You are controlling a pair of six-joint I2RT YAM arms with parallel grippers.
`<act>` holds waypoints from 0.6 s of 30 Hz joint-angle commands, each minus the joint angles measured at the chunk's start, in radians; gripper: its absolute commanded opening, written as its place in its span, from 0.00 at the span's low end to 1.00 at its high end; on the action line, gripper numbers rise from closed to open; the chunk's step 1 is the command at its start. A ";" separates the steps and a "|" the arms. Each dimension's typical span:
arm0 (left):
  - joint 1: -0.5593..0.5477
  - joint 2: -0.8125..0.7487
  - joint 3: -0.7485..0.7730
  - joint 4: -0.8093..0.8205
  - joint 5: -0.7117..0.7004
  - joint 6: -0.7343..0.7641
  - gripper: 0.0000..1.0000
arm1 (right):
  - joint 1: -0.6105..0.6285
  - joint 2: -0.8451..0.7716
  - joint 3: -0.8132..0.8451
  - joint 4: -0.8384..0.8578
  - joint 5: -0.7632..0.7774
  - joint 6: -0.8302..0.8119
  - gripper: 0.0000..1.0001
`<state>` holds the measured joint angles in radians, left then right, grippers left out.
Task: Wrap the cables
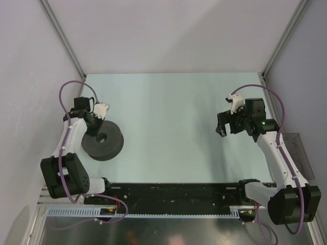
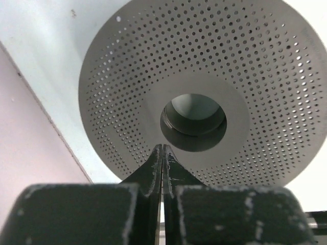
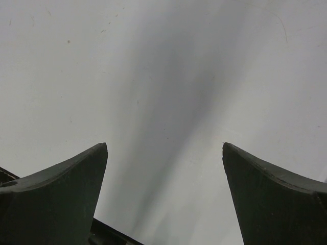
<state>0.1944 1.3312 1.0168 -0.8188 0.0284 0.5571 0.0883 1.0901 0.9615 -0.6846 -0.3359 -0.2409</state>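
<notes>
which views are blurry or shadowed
Left wrist: the left gripper blurs at its base near the lens, the spool is sharp. Right wrist: a broad soft shadow crosses the table beyond the open right gripper. Top external: evenly lit, sharp.

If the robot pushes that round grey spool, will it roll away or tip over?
Probably not roll: the spool lies flat, its hole facing up, so it would likely slide on the table. It looks wide and low, so tipping seems unlikely. Its face is full of small holes, so it may be lighter than it looks.
</notes>
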 commanded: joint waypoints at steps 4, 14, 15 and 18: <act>-0.018 0.067 -0.063 0.095 -0.014 0.102 0.00 | -0.010 -0.037 0.021 -0.012 0.016 -0.020 0.99; -0.253 0.074 -0.157 0.131 0.014 0.085 0.00 | -0.092 -0.068 0.052 -0.021 -0.048 -0.012 0.99; -0.290 0.078 -0.157 0.138 0.009 0.068 0.00 | -0.112 -0.065 0.062 -0.027 -0.068 -0.009 0.99; -0.399 0.101 -0.147 0.146 0.017 0.013 0.00 | -0.156 -0.057 0.087 -0.042 -0.112 -0.003 0.99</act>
<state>-0.0853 1.4158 0.8684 -0.7063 0.0139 0.6281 -0.0158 1.0348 0.9791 -0.7044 -0.3687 -0.2554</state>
